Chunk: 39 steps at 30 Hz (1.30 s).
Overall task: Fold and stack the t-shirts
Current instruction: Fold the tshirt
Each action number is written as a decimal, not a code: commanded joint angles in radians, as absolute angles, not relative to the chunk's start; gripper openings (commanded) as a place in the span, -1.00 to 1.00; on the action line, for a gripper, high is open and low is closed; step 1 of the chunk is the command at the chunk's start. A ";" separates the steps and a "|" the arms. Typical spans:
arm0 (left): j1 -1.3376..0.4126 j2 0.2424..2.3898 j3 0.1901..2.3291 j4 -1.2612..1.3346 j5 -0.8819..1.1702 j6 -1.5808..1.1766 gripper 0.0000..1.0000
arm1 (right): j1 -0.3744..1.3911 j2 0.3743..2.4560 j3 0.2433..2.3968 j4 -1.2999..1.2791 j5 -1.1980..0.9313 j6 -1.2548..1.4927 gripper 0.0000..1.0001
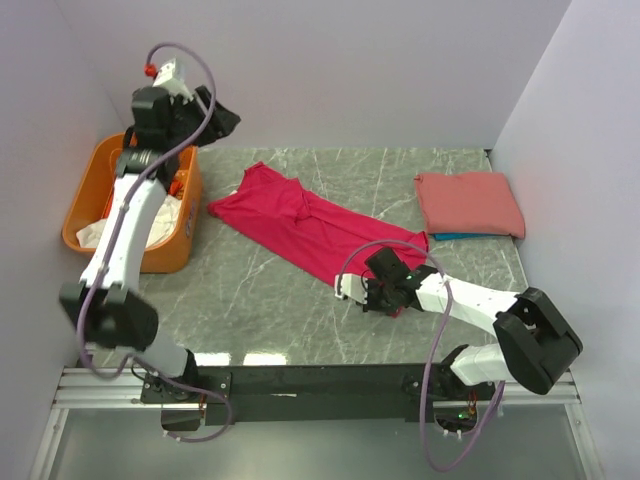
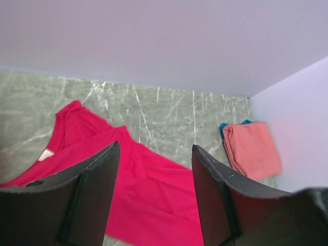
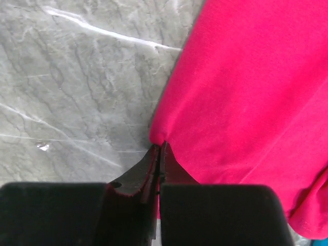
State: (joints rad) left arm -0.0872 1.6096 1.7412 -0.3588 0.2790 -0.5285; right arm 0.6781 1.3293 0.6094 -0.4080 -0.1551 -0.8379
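My right gripper is pinched shut on the near edge of the crimson-pink t-shirt, and the cloth spreads away ahead and to the right of my fingertips over the grey veined table. My left gripper hangs spread, raised above the shirt's collar end, which lies below and ahead of it. The folded salmon-pink t-shirt lies well apart, ahead to its right.

Bright, even, diffuse light from above fills all three views. Shadows are soft and short, darkest under the right arm on the table. Pale glare streaks the table's near edge. The shirt is so saturated that its folds flatten. In both wrist views the near fingers are black and blurred.
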 commanded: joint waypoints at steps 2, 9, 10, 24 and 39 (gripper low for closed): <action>-0.081 1.392 1.482 -0.319 0.268 -0.468 0.29 | 0.751 1.332 0.609 -0.535 -0.210 -0.821 -1.00; -0.081 1.018 1.096 -0.371 0.311 -0.495 0.30 | 1.041 1.357 0.675 -0.588 -0.241 -0.778 -1.00; -0.083 0.988 1.062 -0.373 0.322 -0.506 0.30 | 1.099 1.374 0.689 -0.584 -0.241 -0.770 -1.00; -0.083 0.744 0.717 -0.381 0.353 -0.621 0.34 | 0.827 1.269 0.953 -0.598 -0.368 -0.713 0.36; -0.083 0.825 0.577 -0.200 0.500 -0.741 0.39 | 0.049 1.480 1.006 -0.783 -0.626 -0.635 0.43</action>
State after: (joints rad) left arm -0.0845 0.8299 0.6228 -0.2836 0.4191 -0.6910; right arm 0.0689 1.4834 1.0050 -0.5587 -0.5301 -0.5220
